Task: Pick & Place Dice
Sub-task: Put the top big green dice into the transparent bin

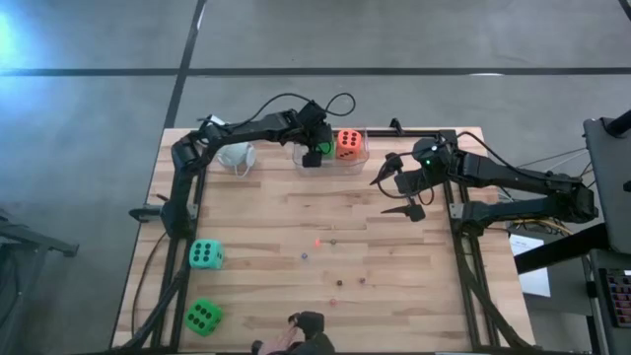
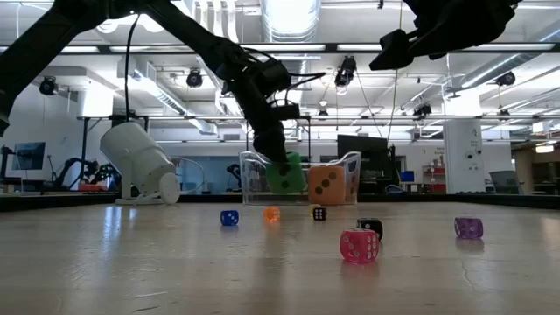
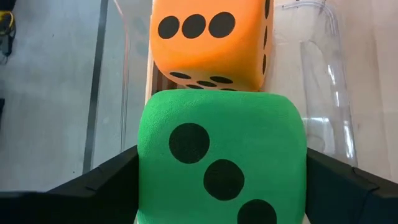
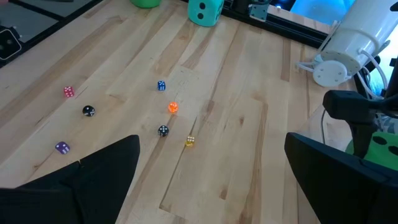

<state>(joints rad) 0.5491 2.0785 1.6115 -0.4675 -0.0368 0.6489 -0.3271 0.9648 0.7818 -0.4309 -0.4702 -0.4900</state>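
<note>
The left gripper (image 1: 312, 156) is reaching into the clear bin (image 1: 357, 163) at the far edge of the table (image 1: 394, 296), with a green die (image 3: 221, 162) sitting between its fingers (image 3: 102, 186). In the left wrist view the fingers flank the die on both sides, but it's hard to say if they're actually squeezing it or just parted around it. That green die is right up against the orange die (image 1: 348, 144), which is also in the bin.

The right gripper (image 1: 399, 192) hangs above the table on the right side, jaws spread wide and holding nothing.

A teal die (image 1: 205, 254) and a second green die (image 1: 202, 317) sit well apart from the bin at the near left of the table. A scatter of tiny dice (image 1: 334, 284) lies around the middle; the low view shows blue, orange, black, pink and purple ones. A white cup (image 1: 237, 156) lies tipped over on the far left, near the left arm. A person's hand (image 1: 296, 335) shows at the near edge.
</note>
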